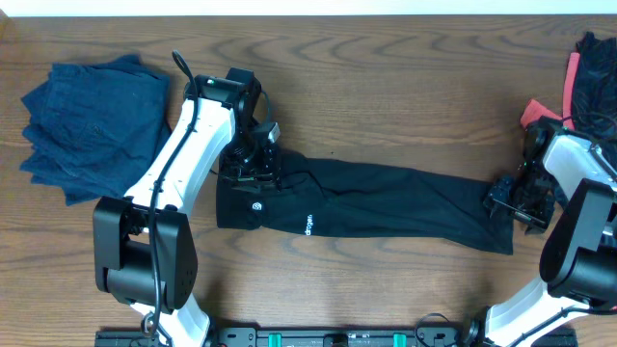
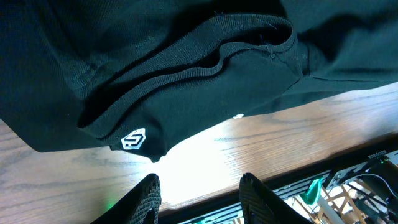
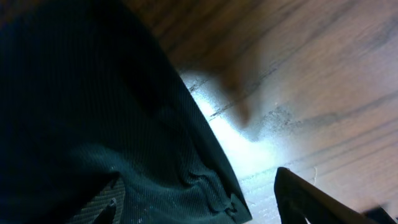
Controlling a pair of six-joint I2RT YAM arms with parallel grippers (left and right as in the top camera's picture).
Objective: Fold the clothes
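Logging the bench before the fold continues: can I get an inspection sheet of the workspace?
Surface: wooden table.
Job's things: black garment laid long across the middle, white logo near its left end; coral-red and black heap at right edge.
Clutter: dark blue cloth stack, far left.
Hands: left hand open by the waistband; right hand open, cloth edge between its fingers.
Cables: black cable looped on the left arm; wires past the table's front edge.
Surroundings: rail along near edge; white strip beyond far edge.
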